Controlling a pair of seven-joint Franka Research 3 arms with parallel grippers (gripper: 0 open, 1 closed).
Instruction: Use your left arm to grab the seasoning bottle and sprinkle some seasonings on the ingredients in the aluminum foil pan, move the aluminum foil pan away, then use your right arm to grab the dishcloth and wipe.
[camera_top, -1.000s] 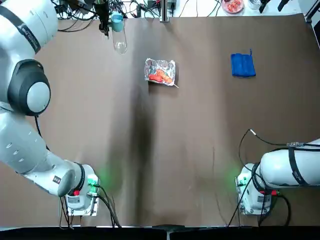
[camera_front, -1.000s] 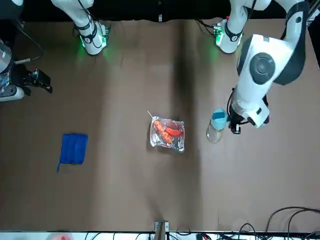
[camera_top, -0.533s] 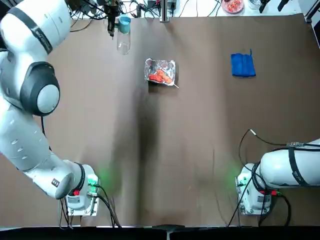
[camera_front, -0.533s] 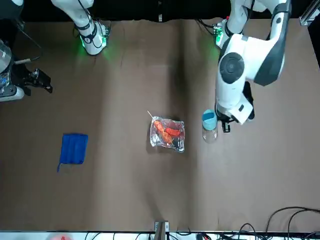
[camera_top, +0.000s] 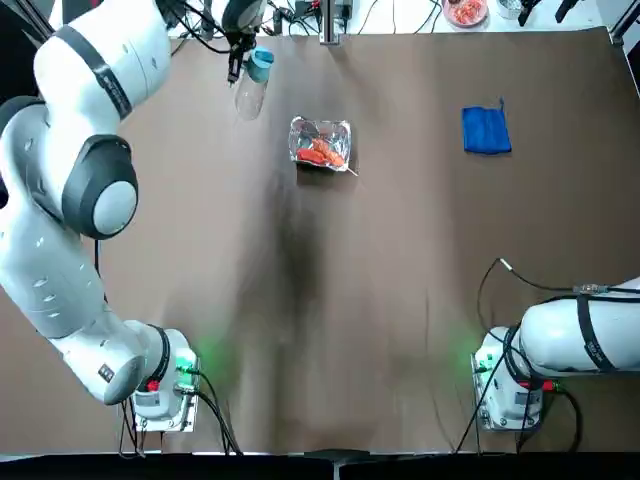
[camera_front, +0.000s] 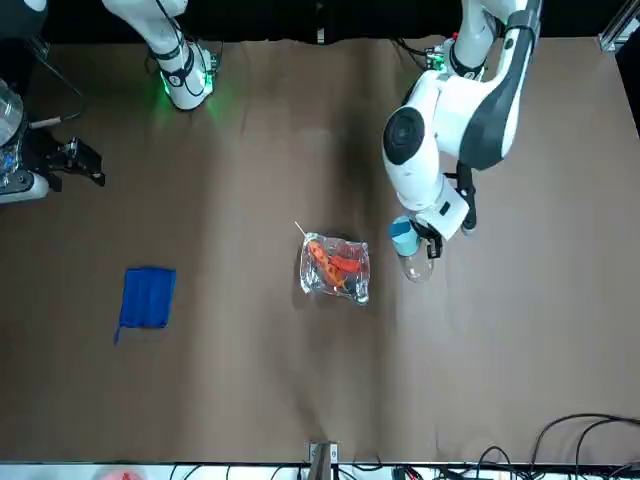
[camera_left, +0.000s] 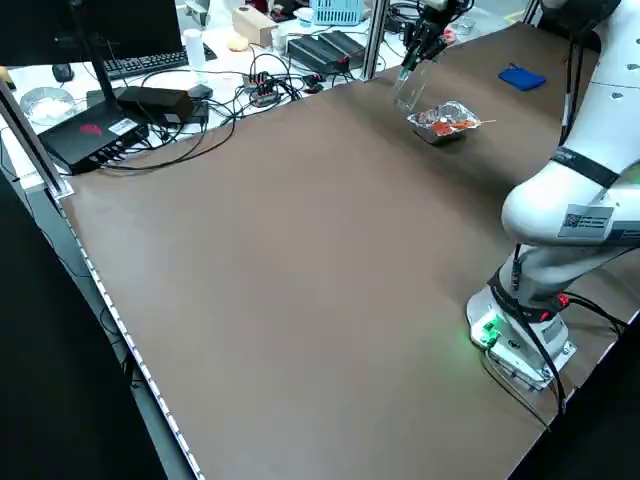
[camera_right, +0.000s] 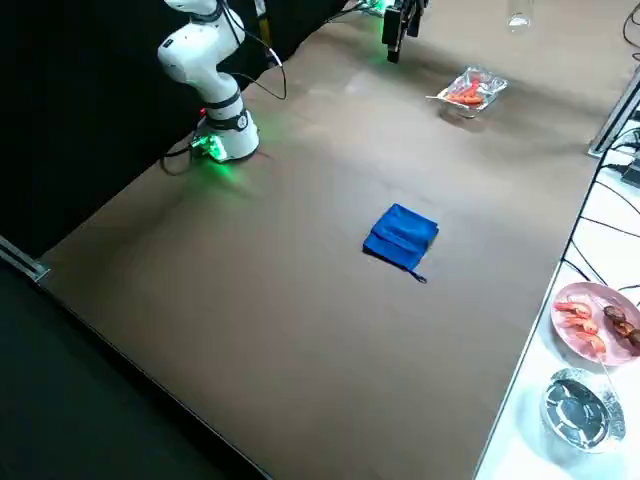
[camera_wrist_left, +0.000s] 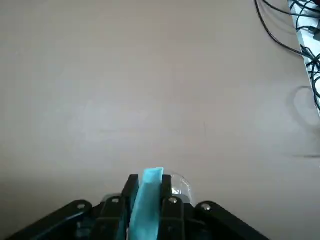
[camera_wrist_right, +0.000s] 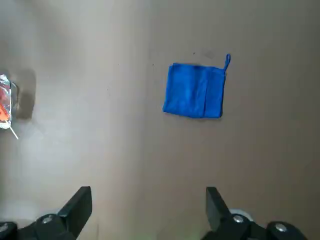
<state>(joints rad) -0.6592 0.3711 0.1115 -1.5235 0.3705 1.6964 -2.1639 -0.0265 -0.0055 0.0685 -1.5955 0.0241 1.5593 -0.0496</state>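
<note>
My left gripper (camera_top: 243, 58) is shut on the light-blue cap (camera_wrist_left: 147, 192) of the clear seasoning bottle (camera_top: 248, 92). It holds the bottle tilted in the air near the table's far edge, just left of the aluminum foil pan (camera_top: 320, 142). In the front view the bottle (camera_front: 415, 264) hangs beside the pan (camera_front: 336, 268). Red-orange ingredients (camera_top: 319, 153) lie in the pan. The blue dishcloth (camera_top: 486, 130) lies flat at the far right. My right gripper (camera_wrist_right: 148, 210) hangs open high above the table, with the dishcloth (camera_wrist_right: 195, 91) below and ahead of it.
Cables and boxes (camera_left: 150, 105) crowd the surface beyond the table's far edge. A plate of red food (camera_right: 592, 322) and a glass bowl (camera_right: 575, 405) stand off the table near the dishcloth's corner. Brown cloth covers the table.
My left arm has swung toward the foil pan and carried the bottle closer to it. The bottle now tilts with its cap toward the pan. Pan, dishcloth and right arm stayed put.
</note>
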